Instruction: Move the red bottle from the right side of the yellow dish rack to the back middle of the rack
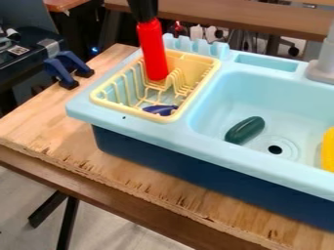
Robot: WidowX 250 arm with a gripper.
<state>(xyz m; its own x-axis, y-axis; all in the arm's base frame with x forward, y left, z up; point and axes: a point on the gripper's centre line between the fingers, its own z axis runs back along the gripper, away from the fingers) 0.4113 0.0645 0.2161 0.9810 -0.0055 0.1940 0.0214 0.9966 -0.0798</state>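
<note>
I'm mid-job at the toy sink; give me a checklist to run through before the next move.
1. Yellow rack seated on the sink's ledge: ok.
2. Red object roughly upright, lower end within the rack's outline: ok.
3. Red object held securely: cannot tell; a black part meets its top.
4. Blue piece apart from the red object: ok.
5. Drain hole uncovered, green object beside it: ok.
6. Yellow object fully in view: not ok; the right edge cuts it off.
</note>
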